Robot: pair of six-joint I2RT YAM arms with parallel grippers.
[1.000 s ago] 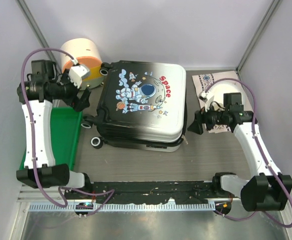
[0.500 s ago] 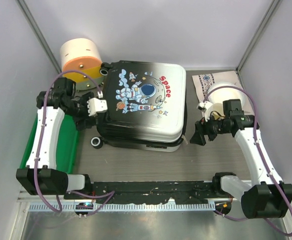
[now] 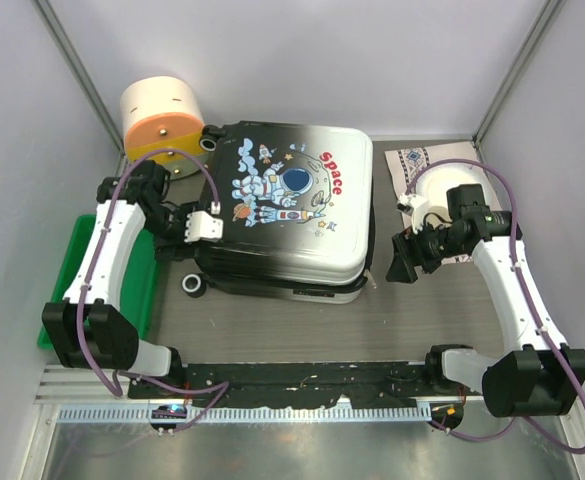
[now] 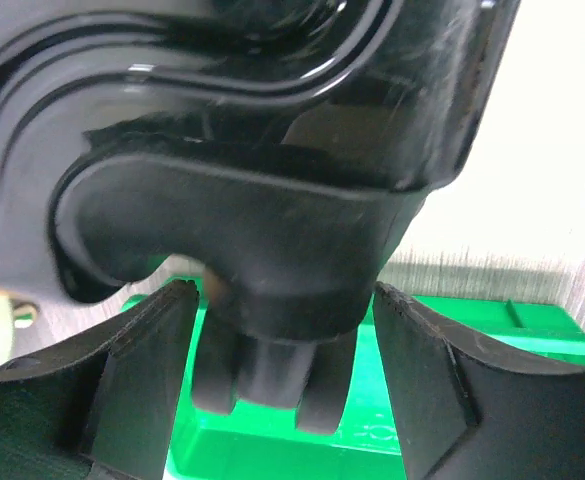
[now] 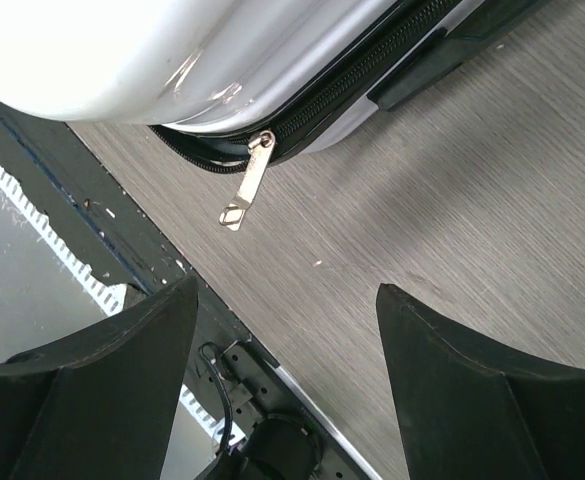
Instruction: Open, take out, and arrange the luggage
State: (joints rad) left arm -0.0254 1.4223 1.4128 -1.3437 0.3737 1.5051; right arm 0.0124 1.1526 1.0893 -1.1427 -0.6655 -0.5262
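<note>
One luggage [image 3: 292, 200] lies mid-table. Two of its wheels [image 3: 190, 286] show plainly from above on its left side. The left wrist view frames what is probably a third. One zipper pull [image 5: 244, 185] hangs from its seam.

One green tray [image 3: 144, 292] lies along the left edge, one cream-and-orange cylinder [image 3: 157, 120] stands at the far left corner, and one patterned cloth [image 3: 412, 162] lies at the far right corner.

There are two grippers, the left gripper [image 3: 177, 243] and the right gripper [image 3: 400, 262].

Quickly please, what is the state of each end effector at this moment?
Left end effector: open, its fingers on either side of a luggage wheel, holding nothing.
Right end effector: open, holding nothing.
</note>
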